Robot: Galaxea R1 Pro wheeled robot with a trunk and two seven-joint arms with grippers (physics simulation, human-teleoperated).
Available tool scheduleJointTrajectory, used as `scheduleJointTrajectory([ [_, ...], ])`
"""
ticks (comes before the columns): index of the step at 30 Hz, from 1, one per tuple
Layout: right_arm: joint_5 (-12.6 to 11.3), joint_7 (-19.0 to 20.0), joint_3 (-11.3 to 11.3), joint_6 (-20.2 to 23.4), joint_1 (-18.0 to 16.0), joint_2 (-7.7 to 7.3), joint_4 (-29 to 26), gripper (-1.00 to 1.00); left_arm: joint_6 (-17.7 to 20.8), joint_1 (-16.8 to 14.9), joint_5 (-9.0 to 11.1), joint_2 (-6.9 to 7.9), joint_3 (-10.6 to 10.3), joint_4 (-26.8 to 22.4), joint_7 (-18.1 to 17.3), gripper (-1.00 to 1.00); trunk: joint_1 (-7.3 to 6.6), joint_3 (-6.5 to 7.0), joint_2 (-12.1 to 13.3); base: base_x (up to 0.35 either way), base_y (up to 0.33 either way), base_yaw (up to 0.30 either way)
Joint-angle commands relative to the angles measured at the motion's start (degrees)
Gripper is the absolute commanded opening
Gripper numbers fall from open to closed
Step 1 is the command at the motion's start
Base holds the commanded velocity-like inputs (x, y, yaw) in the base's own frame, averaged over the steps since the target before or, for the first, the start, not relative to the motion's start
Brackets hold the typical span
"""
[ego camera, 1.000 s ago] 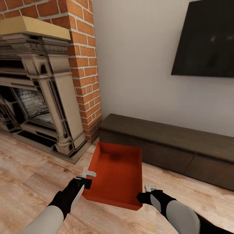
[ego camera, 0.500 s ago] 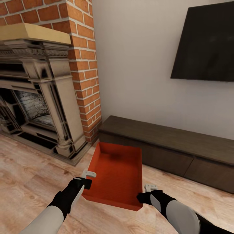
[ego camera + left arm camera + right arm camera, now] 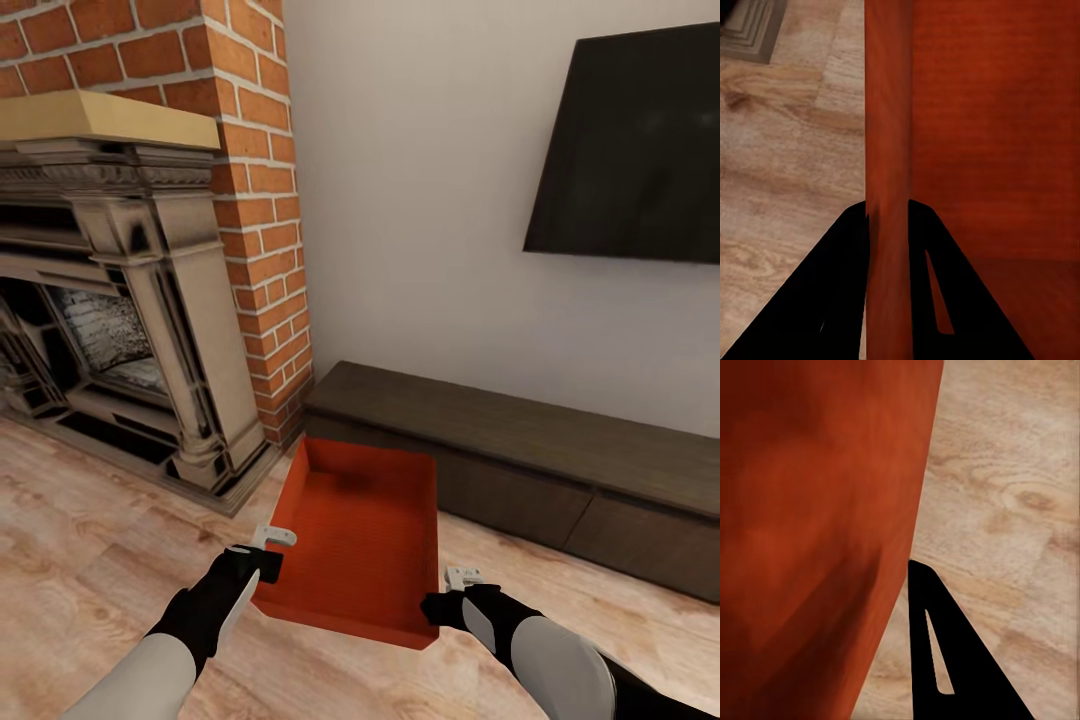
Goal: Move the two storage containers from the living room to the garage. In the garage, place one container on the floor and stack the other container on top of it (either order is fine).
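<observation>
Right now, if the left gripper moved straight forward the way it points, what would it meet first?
The left gripper already straddles the orange-red thin-walled storage container side wall, so it would slide along that. Beyond lies the long dark low cabinet, though depth is unclear.

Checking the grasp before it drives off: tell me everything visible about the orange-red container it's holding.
The storage container is an orange-red, lidless rectangular bin, thin-walled and slightly tapered, plastic-looking, and empty. It sits roughly level between both arms, above the pale wood floor, in front of the dark low cabinet, apparently lifted. The left gripper straddles its near left wall, one of its fingers on each side of the wall. The right gripper is at the near right corner; one dark finger lies outside the wall, its partner hidden.
</observation>
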Motion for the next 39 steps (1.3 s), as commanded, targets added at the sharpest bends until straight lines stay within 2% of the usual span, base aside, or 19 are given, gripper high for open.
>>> scheduleJointTrajectory([
  [1,0.6,0.23,-0.66,0.42,0.01,0.04,-0.26,-1.0,0.18,-0.01,1.44,0.01,-0.21,-0.08,-2.51,-1.0,-0.23,0.13,0.39,0.0,0.0,0.0],
  [18,0.6,0.21,-0.69,0.42,0.01,0.02,-0.26,-1.0,0.18,0.01,1.44,0.01,-0.28,-0.06,-2.52,-1.0,-3.97,3.19,7.21,0.0,0.0,0.0],
  [26,0.6,0.21,-0.64,0.42,0.02,0.05,-0.26,-1.0,-0.28,0.01,1.36,0.01,-0.31,0.11,-2.52,-1.0,-3.97,3.19,7.21,-0.036,0.0,0.0],
  [39,0.6,0.18,-0.69,0.42,0.02,0.05,-0.26,-1.0,-0.35,0.01,1.35,0.01,-0.37,0.12,-2.52,-1.0,-3.97,3.19,7.21,-0.324,0.0,-0.003],
])
